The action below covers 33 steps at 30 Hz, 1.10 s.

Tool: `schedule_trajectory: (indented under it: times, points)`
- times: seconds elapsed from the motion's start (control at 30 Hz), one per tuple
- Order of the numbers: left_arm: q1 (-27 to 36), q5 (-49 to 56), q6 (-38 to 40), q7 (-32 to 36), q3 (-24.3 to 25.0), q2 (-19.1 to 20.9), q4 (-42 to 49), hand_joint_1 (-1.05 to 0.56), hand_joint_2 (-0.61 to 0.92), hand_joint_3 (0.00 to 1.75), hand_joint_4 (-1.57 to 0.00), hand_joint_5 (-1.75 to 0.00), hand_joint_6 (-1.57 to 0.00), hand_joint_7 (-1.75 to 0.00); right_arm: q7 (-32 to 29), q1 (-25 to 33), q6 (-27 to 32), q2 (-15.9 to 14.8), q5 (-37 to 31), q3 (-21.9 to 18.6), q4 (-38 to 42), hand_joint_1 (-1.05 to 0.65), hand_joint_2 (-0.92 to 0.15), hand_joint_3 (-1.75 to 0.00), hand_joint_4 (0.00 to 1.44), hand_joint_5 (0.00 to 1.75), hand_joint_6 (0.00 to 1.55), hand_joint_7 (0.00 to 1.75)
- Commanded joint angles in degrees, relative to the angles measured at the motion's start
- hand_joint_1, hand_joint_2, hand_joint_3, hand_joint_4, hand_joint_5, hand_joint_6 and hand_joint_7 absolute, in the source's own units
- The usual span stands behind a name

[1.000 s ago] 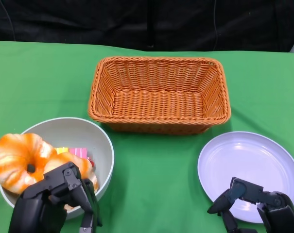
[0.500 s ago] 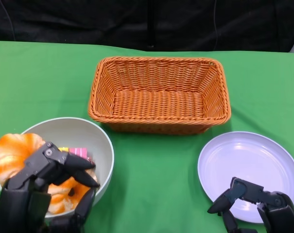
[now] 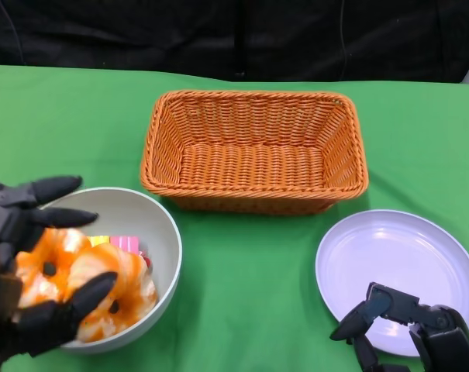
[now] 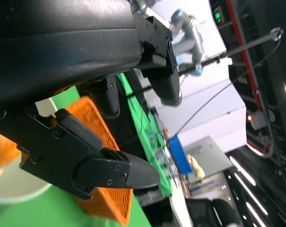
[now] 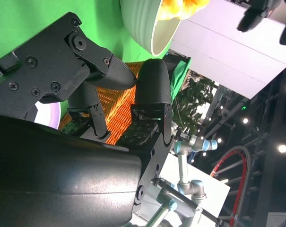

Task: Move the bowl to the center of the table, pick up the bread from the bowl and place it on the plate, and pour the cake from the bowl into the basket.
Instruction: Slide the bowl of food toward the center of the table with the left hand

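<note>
Left hand (image 3: 21,267) has risen over the bowl's (image 3: 160,225) left side, now opening above the bread (image 3: 83,283). Right hand (image 3: 408,325): closed, at the plate (image 3: 397,260) right of the bowl.

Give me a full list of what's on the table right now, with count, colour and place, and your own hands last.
Table: one, green cloth cover, under everything.
Basket: one, orange wicker, rectangular, far centre, nothing in it.
Bowl: one, pale grey-white, near left, apart from the basket.
Bread: orange and white glazed pieces, in the bowl; exact count unclear.
Cake: pink and yellow bit showing behind the bread in the bowl; count unclear.
Plate: one, white, near right, nothing on it.
Left hand: black, fingers spread above the bread over the bowl's left side.
Right hand: black, at the plate's near edge, holding nothing, fingers closed.
</note>
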Motion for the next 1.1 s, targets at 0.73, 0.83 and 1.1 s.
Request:
schedule_trajectory:
  times: [0.73, 0.83, 1.1]
  points:
    - [-1.43, 21.45, 10.24, 13.82, 8.37, 2.80, 0.85, -0.63, 0.92, 0.44, 0.00, -0.45, 0.00, -0.46, 0.06, 0.65, 1.46, -0.51, 0.85, 0.19, -2.01, -0.38, -0.42, -1.23, 0.71, 1.54, 0.82, 1.17]
    - [-2.15, 20.74, 12.92, 13.96, 8.65, 3.44, 1.61, -0.59, 0.92, 0.47, 0.00, -0.35, 0.00, -0.41, -0.04, 0.69, 1.61, -0.54, 0.69, 0.05, -2.26, -0.38, -0.43, -1.24, 0.72, 1.54, 0.82, 1.18]
    - [-3.66, 8.82, 22.99, 8.28, 9.75, 5.47, 1.86, -0.77, 0.92, 0.68, 0.00, -0.38, 0.00, -0.29, 0.19, 0.80, 1.74, -0.84, 0.96, -0.03, -2.37, -0.36, -0.42, -1.24, 0.72, 1.53, 0.82, 1.18]
